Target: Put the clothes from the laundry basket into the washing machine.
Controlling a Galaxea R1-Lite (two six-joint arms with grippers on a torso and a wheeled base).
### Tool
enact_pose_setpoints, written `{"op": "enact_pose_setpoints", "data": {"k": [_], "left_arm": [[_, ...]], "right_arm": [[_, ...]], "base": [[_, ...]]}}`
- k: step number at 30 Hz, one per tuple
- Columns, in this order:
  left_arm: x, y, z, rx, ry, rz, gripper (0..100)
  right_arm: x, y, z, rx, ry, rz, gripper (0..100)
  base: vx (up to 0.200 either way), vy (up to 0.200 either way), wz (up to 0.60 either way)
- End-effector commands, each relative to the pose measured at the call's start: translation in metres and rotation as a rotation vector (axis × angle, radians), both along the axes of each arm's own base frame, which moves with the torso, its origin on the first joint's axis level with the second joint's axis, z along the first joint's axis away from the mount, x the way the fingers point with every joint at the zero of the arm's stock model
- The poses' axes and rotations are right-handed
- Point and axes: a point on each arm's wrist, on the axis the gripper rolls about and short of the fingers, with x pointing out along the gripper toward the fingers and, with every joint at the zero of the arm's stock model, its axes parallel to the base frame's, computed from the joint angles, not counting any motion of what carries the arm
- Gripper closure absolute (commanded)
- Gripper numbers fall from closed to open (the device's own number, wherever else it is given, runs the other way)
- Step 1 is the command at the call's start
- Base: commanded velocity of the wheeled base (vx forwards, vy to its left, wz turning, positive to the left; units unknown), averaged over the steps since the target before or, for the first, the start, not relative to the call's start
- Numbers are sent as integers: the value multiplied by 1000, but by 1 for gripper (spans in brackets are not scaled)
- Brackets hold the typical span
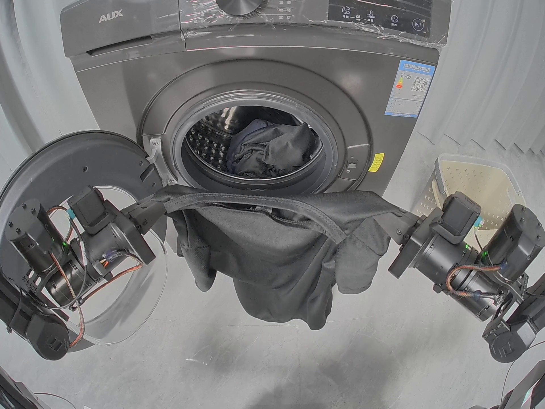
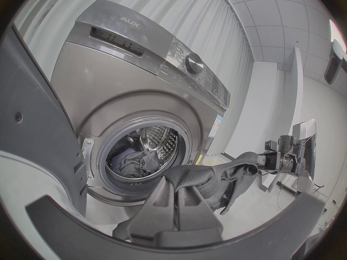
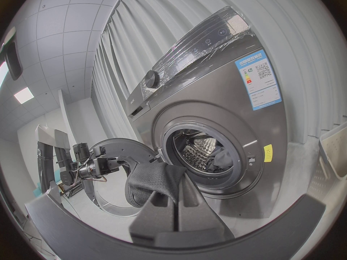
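A dark garment [image 1: 272,245] hangs stretched between both grippers in front of the washing machine [image 1: 255,86], just below its open drum. My left gripper [image 1: 152,204] is shut on the garment's left end [image 2: 188,179]. My right gripper [image 1: 397,222] is shut on its right end [image 3: 155,179]. Inside the drum lies another dark piece of clothing [image 1: 269,149]. The cream laundry basket [image 1: 482,186] stands on the floor to the right of the machine, behind my right arm.
The machine's round door [image 1: 74,166] stands swung open to the left, right behind my left arm. Grey floor [image 1: 255,359] lies free below the hanging garment. White curtains [image 1: 494,58] hang behind the machine.
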Motion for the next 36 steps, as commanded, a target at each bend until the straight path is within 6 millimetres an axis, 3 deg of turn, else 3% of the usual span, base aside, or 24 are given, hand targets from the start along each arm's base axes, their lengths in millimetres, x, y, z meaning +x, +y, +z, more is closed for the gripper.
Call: {"op": "enact_pose_setpoints", "data": {"k": [1,6,16,23,28,29,31,36], "left_arm": [[3,0,5,-9,-23,7,100],[4,0,7,-11,-33,9,100],[-3,0,17,-25,-69,5,100],[-7,-6,9,-13,-37,-31,100],[-11,-25,4,5,-28,-105,100],[-11,-25,4,5,-28,-105,100],[-11,-26,6,6,-39,-110,100],[-12,-33,15,-10,-74,-138,100]], "right_arm": [[7,-8,3,8,-11,-41,100],[13,-15,3,5,-12,-79,100],[8,-6,2,-1,-15,-44,100],[9,-3,6,12,-26,-37,100],[5,5,-7,-15,19,-5,100],[5,5,-7,-15,19,-5,100],[-1,5,-25,-69,80,16,100],[-10,17,-37,-100,117,72,100]], "base": [[0,0,0],[0,0,0],[0,0,0],[0,0,0],[0,0,0],[0,0,0],[0,0,0],[0,0,0]]}}
